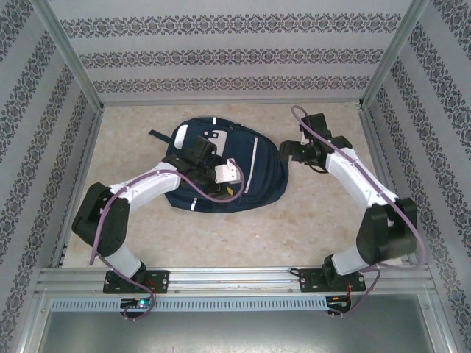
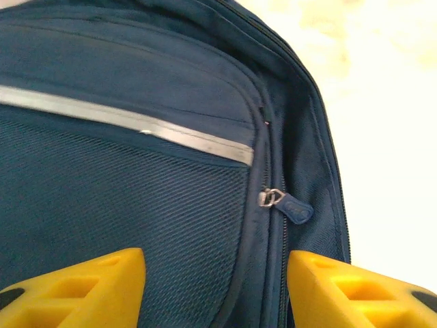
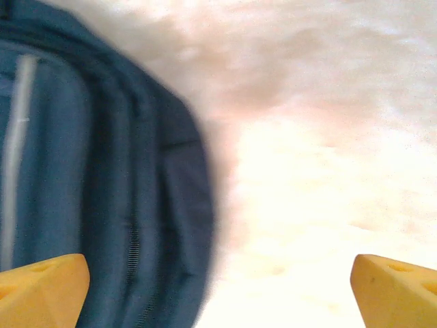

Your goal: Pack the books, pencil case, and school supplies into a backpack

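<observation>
The backpack (image 1: 268,180) lies flat on the tabletop (image 1: 309,220), about midway between the left and right edges and nearer the far edge than the near one, front panel up. In the left wrist view its zip pull (image 2: 285,203) sits on a zip line that looks closed along the stretch in view, beside the mesh front pocket and its grey trim stripe (image 2: 136,123). From that, the packing looks essentially done: whatever was to go in is presumably inside, and the zip seems drawn. What may be left is only to clear the arms away, though the rest of the zip is hidden under the left arm. The left gripper (image 2: 215,287) hangs just over the front panel, its yellow fingers (image 2: 89,287) apart and gripping nothing. The right gripper (image 3: 218,294) is at the bag's right edge, fingers (image 3: 41,287) spread wide over fabric and bare tabletop.
</observation>
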Motion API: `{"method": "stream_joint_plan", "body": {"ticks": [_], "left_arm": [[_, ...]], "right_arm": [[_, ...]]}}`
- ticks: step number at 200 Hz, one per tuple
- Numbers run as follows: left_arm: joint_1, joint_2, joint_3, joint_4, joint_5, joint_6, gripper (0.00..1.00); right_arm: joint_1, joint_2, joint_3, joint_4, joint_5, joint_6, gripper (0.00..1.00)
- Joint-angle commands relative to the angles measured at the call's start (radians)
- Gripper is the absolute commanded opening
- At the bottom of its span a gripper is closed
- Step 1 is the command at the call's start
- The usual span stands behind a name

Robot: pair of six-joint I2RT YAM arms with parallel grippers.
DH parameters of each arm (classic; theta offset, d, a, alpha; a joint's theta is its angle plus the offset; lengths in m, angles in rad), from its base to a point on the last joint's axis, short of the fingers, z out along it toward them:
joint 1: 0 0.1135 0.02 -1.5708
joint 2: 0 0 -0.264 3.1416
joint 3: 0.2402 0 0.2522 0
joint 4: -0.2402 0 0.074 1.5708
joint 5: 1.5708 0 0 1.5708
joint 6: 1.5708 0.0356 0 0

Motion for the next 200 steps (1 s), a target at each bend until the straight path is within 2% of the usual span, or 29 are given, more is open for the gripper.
{"method": "stream_joint_plan", "body": {"ticks": [1, 12, 35, 57, 74, 104, 124, 132, 146, 155, 168, 179, 200], "left_arm": [[-0.041, 0.029, 0.005, 0.077, -0.056, 0.156, 0.58], [-0.056, 0.042, -0.014, 0.117, -0.090, 0.161, 0.59], [-0.063, 0.063, -0.021, 0.124, -0.096, 0.158, 0.59], [-0.067, 0.073, -0.026, 0.131, -0.127, 0.123, 0.58], [-0.069, 0.079, -0.036, 0.138, -0.162, 0.113, 0.58], [-0.069, 0.108, 0.023, -0.003, -0.152, 0.127, 0.56], [-0.069, 0.112, 0.018, -0.017, -0.158, 0.126, 0.54], [-0.069, 0.110, 0.009, -0.005, -0.169, 0.122, 0.50], [-0.069, 0.109, 0.009, 0.006, -0.185, 0.099, 0.32], [-0.069, 0.104, 0.012, 0.020, -0.194, 0.073, 0.24], [-0.069, 0.080, 0.003, 0.049, -0.169, 0.039, 0.13], [-0.069, 0.053, -0.006, 0.080, -0.127, -0.013, 0.00], [-0.060, 0.022, 0.007, 0.080, -0.039, -0.085, 0.00]], "right_arm": [[-0.037, -0.068, -0.037, -0.129, 0.154, 0.004, 0.98], [-0.062, -0.109, -0.070, -0.139, 0.122, 0.042, 0.98], [-0.100, -0.163, -0.107, -0.138, -0.061, 0.074, 0.98], [-0.087, -0.182, -0.141, -0.100, -0.280, 0.081, 0.89], [-0.054, -0.193, -0.176, -0.055, -0.386, 0.099, 0.82], [0.009, -0.219, -0.244, 0.024, -0.429, 0.110, 0.76], [0.028, -0.230, -0.283, 0.066, -0.457, 0.129, 0.74], [0.036, -0.235, -0.293, 0.076, -0.463, 0.133, 0.73], [0.050, -0.247, -0.309, 0.097, -0.476, 0.142, 0.70], [0.064, -0.253, -0.324, 0.118, -0.497, 0.154, 0.70], [0.099, -0.248, -0.338, 0.146, -0.569, 0.142, 0.70], [0.141, -0.240, -0.333, 0.142, -0.601, 0.114, 0.70], [0.208, -0.264, -0.366, 0.182, -0.565, 0.080, 0.71]]}}
